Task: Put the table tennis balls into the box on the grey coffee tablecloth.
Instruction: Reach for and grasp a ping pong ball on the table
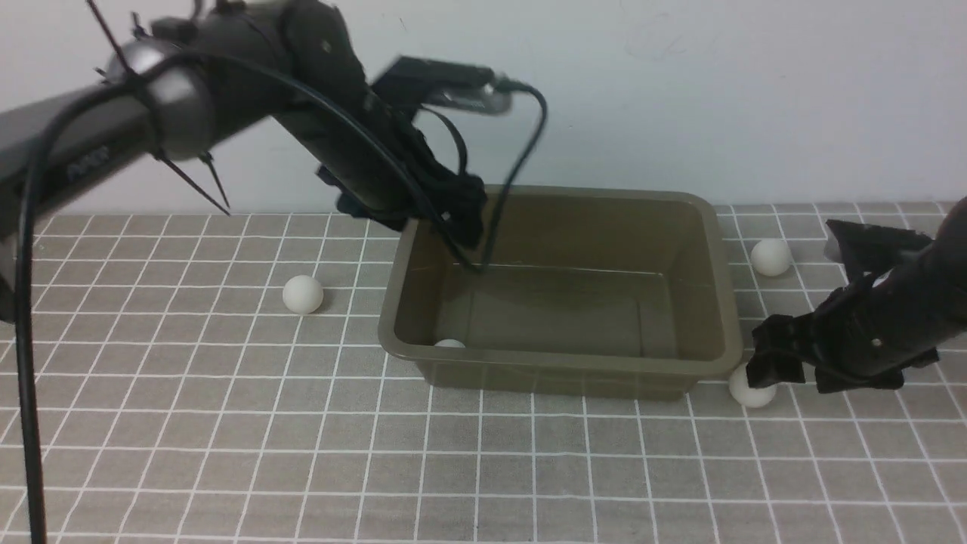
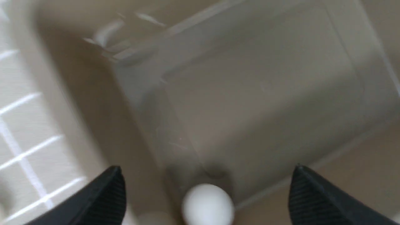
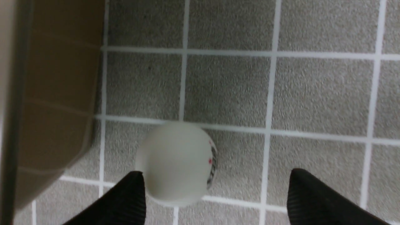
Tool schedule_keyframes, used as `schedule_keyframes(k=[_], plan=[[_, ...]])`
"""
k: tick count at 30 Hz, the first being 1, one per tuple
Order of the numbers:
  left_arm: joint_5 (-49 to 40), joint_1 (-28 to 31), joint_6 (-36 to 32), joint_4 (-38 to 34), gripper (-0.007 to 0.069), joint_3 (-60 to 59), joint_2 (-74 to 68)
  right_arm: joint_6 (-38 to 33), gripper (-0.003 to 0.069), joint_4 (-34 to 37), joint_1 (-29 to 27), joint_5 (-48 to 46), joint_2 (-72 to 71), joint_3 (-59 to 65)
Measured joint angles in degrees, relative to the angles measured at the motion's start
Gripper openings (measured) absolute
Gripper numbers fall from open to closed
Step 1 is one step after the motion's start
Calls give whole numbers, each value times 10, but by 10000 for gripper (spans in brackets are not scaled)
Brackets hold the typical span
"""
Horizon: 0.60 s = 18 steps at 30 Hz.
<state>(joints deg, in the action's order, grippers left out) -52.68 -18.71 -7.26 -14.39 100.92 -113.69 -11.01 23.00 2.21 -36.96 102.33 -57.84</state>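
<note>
The olive-brown box (image 1: 560,363) stands on the grey coffee tablecloth (image 1: 227,423). One table tennis ball (image 1: 450,344) lies inside it by the front left corner, and it shows as a white ball (image 2: 208,204) in the left wrist view. My left gripper (image 1: 447,215) hangs open over the box's back left corner, its jaws (image 2: 207,168) wide apart with nothing held. A second ball (image 1: 750,390) rests on the cloth at the box's front right corner. My right gripper (image 1: 778,364) is open just over this ball (image 3: 178,164), which lies close to one finger (image 3: 125,200).
Two more balls lie on the cloth: one left of the box (image 1: 303,294) and one at its far right (image 1: 770,257). The box's outer wall (image 3: 56,93) stands close beside the right gripper. A white wall runs behind the cloth.
</note>
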Motion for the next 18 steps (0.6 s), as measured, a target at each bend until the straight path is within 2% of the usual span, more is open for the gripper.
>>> schedule_keyframes(k=[3, 4, 5, 6, 7, 9, 10, 11, 15, 18], plan=[[-16, 41, 64, 28, 468, 25, 0, -27, 554, 25, 0, 6, 10, 0], [-20, 63, 80, 36, 405, 30, 0, -33, 554, 34, 0, 9, 14, 0], [-23, 82, 93, 40, 305, 32, 0, -39, 552, 47, 0, 14, 21, 0], [-23, 86, 93, 40, 290, 32, 0, -41, 550, 48, 0, 15, 22, -1], [-25, 104, 99, 43, 216, 32, 0, -43, 540, 58, 0, 17, 27, -1], [-30, 137, 102, 46, 92, 33, -1, -45, 475, 75, 0, 13, 38, -8], [-40, 159, 101, 47, 31, 33, -3, -45, 364, 72, 0, 9, 45, -15], [-44, 165, 99, 48, 20, 33, -5, -45, 342, 72, 0, 4, 47, -18], [-57, 181, 69, 49, 15, 33, -14, -33, 363, 38, -11, -52, 40, -52], [-59, 185, 36, 49, 102, 33, -30, 7, 363, 6, -40, -123, -1, -87]])
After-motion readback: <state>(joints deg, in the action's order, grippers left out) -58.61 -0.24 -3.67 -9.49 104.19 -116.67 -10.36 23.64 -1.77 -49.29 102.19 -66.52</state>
